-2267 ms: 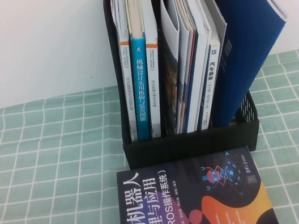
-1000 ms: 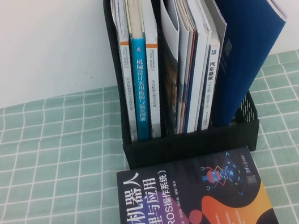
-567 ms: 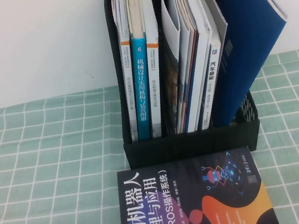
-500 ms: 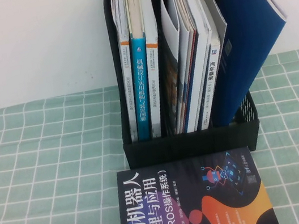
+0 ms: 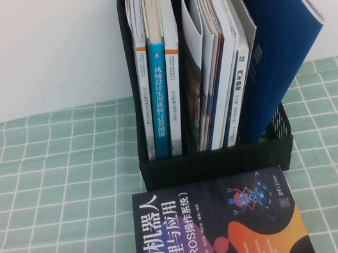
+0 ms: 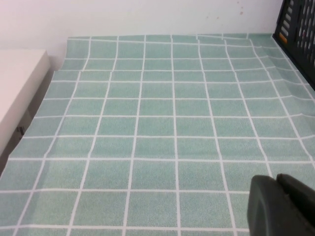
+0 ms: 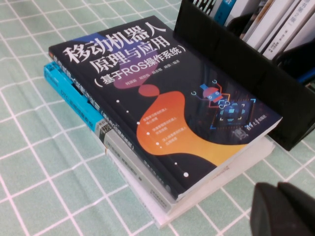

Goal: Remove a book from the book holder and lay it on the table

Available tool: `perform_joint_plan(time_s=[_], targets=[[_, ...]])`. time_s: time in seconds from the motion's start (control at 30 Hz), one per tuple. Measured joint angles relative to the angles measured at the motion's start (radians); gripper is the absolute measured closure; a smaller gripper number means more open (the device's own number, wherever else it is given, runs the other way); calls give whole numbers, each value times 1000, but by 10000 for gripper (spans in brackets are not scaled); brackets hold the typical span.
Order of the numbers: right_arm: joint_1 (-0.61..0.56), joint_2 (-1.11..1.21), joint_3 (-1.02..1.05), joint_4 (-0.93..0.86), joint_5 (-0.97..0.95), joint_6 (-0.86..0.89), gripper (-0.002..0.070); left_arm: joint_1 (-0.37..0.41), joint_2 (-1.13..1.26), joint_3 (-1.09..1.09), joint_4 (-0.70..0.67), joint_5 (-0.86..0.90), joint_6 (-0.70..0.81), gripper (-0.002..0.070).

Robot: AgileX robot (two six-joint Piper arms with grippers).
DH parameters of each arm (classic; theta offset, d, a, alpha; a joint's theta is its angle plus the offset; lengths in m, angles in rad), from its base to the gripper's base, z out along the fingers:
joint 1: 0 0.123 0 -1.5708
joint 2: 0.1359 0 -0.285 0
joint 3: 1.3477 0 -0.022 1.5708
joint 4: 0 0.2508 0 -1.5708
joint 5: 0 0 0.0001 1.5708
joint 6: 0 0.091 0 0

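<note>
You have the dark-covered paperback book (image 5: 220, 228) with white Chinese title and orange blob lying flat, cover up, on a cyan-and-grey book (image 7: 93, 110), just in front of the tall black plastic book holder (image 5: 217, 160) on the pale green grid-cloth table (image 5: 52, 204). Your right tool (image 7: 283, 209) hangs closed and empty near the book's corner. Your left tool (image 6: 280, 206) hovers over bare cloth; its jaws seem together.

Left gripper (image 6: 281, 205): matte black, smooth rounded finger casings, no markings visible. Right gripper (image 7: 284, 210): identical matte black moulded casings, a thin seam between the two fingers.
</note>
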Motion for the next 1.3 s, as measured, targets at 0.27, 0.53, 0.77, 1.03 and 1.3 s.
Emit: perform_joint_plan(time_s=[0.27,0.53,0.77,1.03,1.3], targets=[[0,0,0,0,0,0,678,0,0,0,-9,0,3,678],[0,0,0,0,0,2,678,0,0,0,-11,0,3,678],[0,0,0,0,0,2,678,0,0,0,-11,0,3,676],[-81,-27,69,-51,-78,4,678,0,0,0,-12,2,3,676],[-456,-267,191,-53,-170,4,678,0,0,0,-14,2,3,676]])
